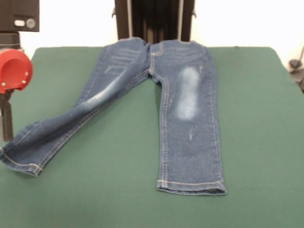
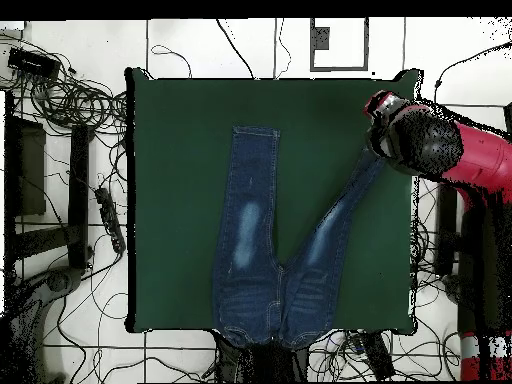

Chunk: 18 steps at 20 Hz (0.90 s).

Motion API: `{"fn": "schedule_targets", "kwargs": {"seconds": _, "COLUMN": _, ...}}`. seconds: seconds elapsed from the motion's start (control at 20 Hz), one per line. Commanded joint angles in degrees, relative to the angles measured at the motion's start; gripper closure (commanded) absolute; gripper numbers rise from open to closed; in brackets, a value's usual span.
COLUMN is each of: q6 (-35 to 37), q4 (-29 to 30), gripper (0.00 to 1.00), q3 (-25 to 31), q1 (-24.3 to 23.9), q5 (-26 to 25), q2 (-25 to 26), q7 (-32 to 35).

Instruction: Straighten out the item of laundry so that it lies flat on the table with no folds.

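Two legs: the jeans (image 1: 161, 109) are lying face-up on the table (image 1: 266, 142), waistband at the far edge by the pedestal, one leg running straight toward the camera and the other splaying out diagonally toward the front view's left side.
Splayed leg: its cuff is sitting near the table's side edge — in the overhead view it is disappearing under the arm (image 2: 440, 150), so its exact end is hidden there.
Flatness: only the straight leg is looking largely smooth; slight creasing is showing around the crotch and the diagonal leg is twisted and bunched narrow, so it still needs straightening.
Gripper: the red and black arm is hanging at the front view's left edge beside the splayed cuff — I cannot tell how the jaws are standing or whether anything is held.
Risk one: if the arm is dragging the cuff further outward, the leg could be sliding off the table edge, pulling the waistband with it.
Risk two: the waistband is already lying at the far edge — any pull away from centre could be tipping it over.
Risk three: a lift rather than a slide could be dropping the cuff back folded onto itself.
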Motion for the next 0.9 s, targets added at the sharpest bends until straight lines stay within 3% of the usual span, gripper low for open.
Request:
{"fn": "schedule_targets", "kwargs": {"seconds": 0.05, "q6": 4.59, "q4": 2.17, "gripper": 0.0, "q3": 1.8, "q1": 4.22, "q5": -1.23, "q2": 3.96, "q7": -4.52}}
{"fn": "schedule_targets", "kwargs": {"seconds": 0.9, "q6": -3.09, "q4": -0.68, "gripper": 0.0, "q3": 1.82, "q1": 4.92, "q5": -3.16, "q2": 12.16, "q7": -2.91}}
